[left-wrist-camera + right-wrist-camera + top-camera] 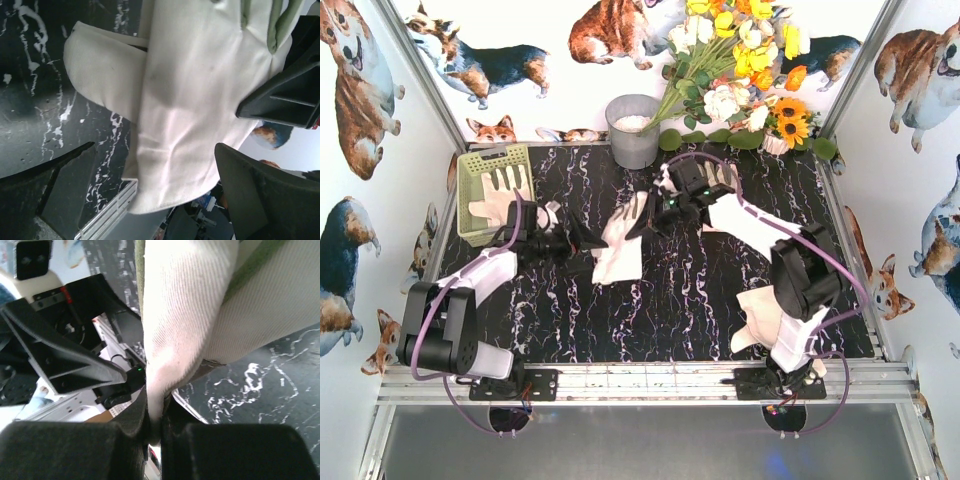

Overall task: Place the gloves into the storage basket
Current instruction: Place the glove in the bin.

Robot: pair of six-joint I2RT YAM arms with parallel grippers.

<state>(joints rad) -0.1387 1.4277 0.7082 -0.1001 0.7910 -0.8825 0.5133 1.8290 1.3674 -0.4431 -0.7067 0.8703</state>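
Note:
A cream-white glove (pixel 620 255) hangs over the middle of the marbled table. My right gripper (pixel 645 218) is shut on its right edge; in the right wrist view the fabric (pixel 185 315) is pinched between the jaws of that gripper (pixel 157 427). My left gripper (pixel 588 240) stands open at the glove's left side, and its wrist view shows the glove (pixel 200 100) between the wide-apart fingers (pixel 265 195), ungripped. The pale yellow-green storage basket (pixel 495 152) sits at the back left with one glove (pixel 500 200) inside. More gloves lie near the right arm's base (pixel 760 310) and behind the right arm (pixel 722 178).
A round grey metal bucket (pixel 633 130) stands at the back centre, with a bunch of artificial flowers (pixel 740 70) to its right. Walls printed with dogs close in both sides. The aluminium rail (pixel 640 380) runs along the near edge.

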